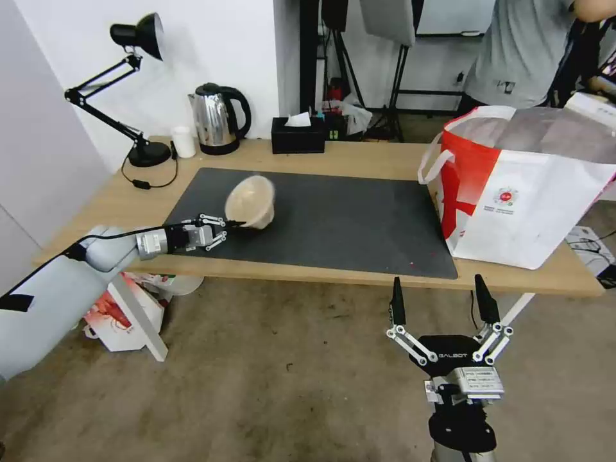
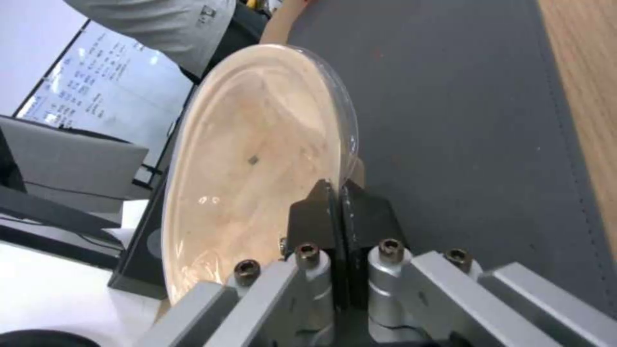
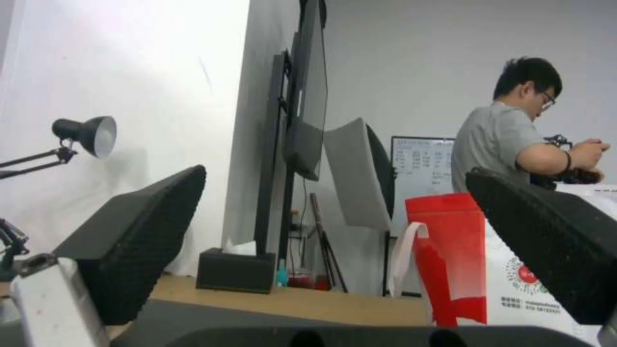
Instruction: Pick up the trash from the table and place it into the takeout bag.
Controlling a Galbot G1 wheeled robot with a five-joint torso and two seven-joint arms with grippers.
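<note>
My left arm reaches in low from the left edge of the table point(image 1: 359, 160), stretched nearly level across the near-left corner of the dark mat point(image 1: 346, 212). The left gripper point(image 1: 232, 224) has its fingers point(image 2: 334, 212) pinched together on the rim of the tan paper bowl point(image 1: 250, 202), which is tipped on its side, mouth toward my camera, above the left part of the mat. From the left wrist I see the two black pads closed flat on the bowl's edge, its clear-lidded face just beside them. The takeout bag point(image 1: 532, 205) stands open at the right end of the table, well apart from the bowl. My right gripper point(image 1: 438, 301) is held in front of the table's front edge, higher than the table top, pointing up, its fingers point(image 3: 141, 226) spread wide with nothing between them.
</note>
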